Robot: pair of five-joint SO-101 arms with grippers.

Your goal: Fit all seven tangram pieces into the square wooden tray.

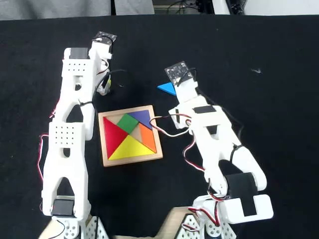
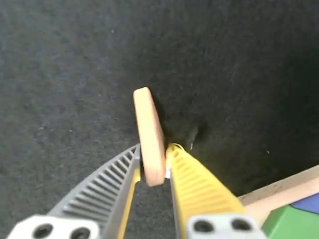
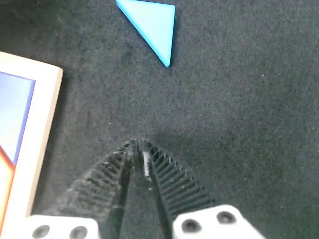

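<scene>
Tangram puzzle partly solved on a black counter (image 1: 269,109), seen from above between two white robot arms. The square wooden tray (image 1: 133,158) lies flat in the middle. Five pieces sit in it: a red triangle (image 1: 113,135), a yellow triangle (image 1: 130,148), a green square (image 1: 128,123), a purple piece (image 1: 143,117) and an orange piece (image 1: 147,137). Bare wood shows beside the green square, probably the gap left to fill.

The left gripper (image 2: 154,152) is just beyond the tray's far corner. Its jaws are clamped on a pale peach piece (image 2: 148,129), which stands on edge between them. That grip likely suits carrying the piece over the rim before laying it flat.

The right gripper (image 3: 137,144) points down at the counter just beside the tray, its jaws pressed together with nothing between them. A light blue triangle (image 3: 152,25) lies flat on the counter near the tips, outside the tray and apart from it. It is probably the next piece to fetch, and the jaws would have to part first.

No readable writing or labels on the tray or the pieces
</scene>
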